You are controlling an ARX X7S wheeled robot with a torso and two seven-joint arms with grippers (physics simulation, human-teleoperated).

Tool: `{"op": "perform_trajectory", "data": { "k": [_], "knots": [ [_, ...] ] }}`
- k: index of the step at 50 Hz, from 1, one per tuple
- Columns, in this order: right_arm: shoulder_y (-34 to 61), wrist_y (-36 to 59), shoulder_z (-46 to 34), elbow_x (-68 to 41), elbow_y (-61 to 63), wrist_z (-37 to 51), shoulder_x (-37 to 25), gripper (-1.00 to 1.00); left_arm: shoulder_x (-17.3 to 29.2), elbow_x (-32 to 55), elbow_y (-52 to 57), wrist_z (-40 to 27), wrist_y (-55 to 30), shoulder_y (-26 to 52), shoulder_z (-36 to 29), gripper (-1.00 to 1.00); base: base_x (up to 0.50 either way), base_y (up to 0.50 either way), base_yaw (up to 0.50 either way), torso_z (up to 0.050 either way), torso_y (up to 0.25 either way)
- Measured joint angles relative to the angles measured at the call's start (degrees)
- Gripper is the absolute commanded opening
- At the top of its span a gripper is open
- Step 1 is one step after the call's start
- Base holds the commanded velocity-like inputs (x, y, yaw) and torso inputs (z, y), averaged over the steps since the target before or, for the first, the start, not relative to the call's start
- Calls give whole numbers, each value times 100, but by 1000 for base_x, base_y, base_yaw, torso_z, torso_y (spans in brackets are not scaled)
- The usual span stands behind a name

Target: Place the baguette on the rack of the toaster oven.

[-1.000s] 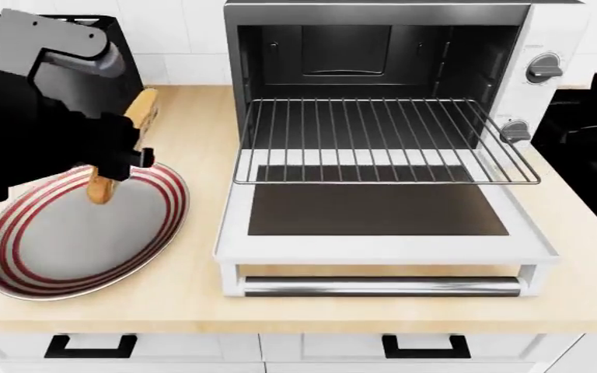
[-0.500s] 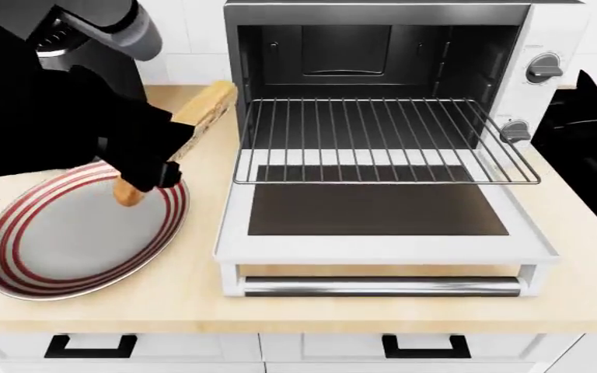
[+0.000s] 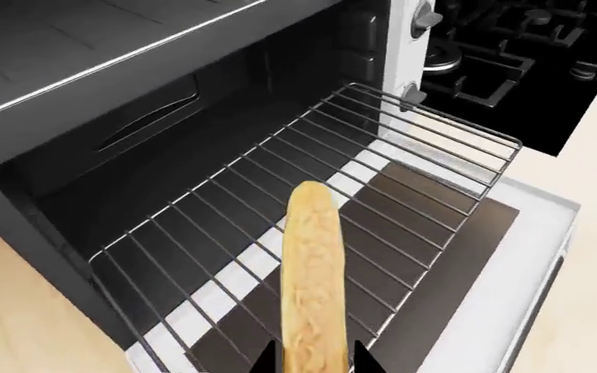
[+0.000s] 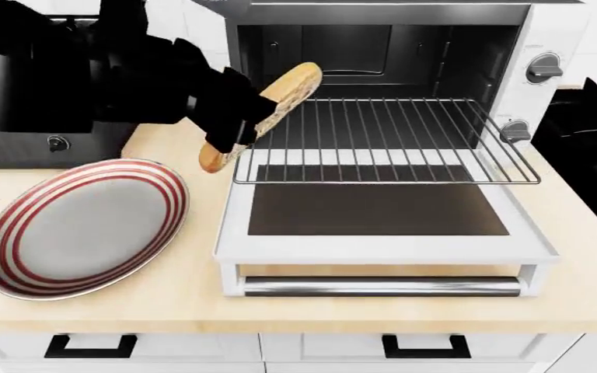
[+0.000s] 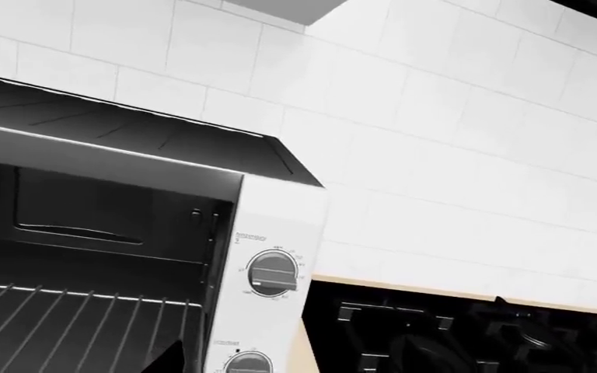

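White tiled wall (image 5: 454,140) backs a pale wooden counter (image 4: 102,311), with white drawer fronts and black handles along the counter's near edge. At 12 o'clock in the head view stands the toaster oven (image 4: 382,47), its glass door (image 4: 376,210) dropped flat toward the viewer and its dark interior open. Two round knobs sit on its white panel at 2 o'clock. A black stove top (image 4: 594,148) lies at 3 o'clock, just beside the oven.

Pulled forward out of the cavity, the rack (image 4: 403,140) hangs over the open door, its bars bare apart from the bread's shadowing end. At 9 o'clock a red-striped oval plate (image 4: 29,264) rests on the counter.

From 10 o'clock the left arm reaches in, and the left gripper (image 4: 231,128) is clenched around the baguette (image 4: 277,101) near its middle. The loaf tilts upward, its upper tip above the rack's left edge at 11 o'clock and its lower tip just off the rack's left corner. Whether it touches the bars cannot be told. In the left wrist view the baguette (image 3: 312,280) points across the rack (image 3: 403,163).

The right gripper is at the right edge of the head view, over the stove top.
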State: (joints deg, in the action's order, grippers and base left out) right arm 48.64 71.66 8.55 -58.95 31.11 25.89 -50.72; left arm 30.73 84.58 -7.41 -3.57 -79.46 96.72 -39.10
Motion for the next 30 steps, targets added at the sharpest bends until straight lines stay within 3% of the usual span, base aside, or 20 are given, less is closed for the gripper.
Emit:
{"op": "perform_trajectory", "data": {
  "k": [14,30],
  "knots": [
    [-26,36,2,-54,21,83,-23,100,-653,-1172,-905,1464,670,292,-726,-100,0,0,0,0,1],
    [-312,60,280,-222,121,112,-150,100,-1321,-1911,-1842,2220,1248,396,-1262,-100,0,0,0,0,1]
  ]
}}
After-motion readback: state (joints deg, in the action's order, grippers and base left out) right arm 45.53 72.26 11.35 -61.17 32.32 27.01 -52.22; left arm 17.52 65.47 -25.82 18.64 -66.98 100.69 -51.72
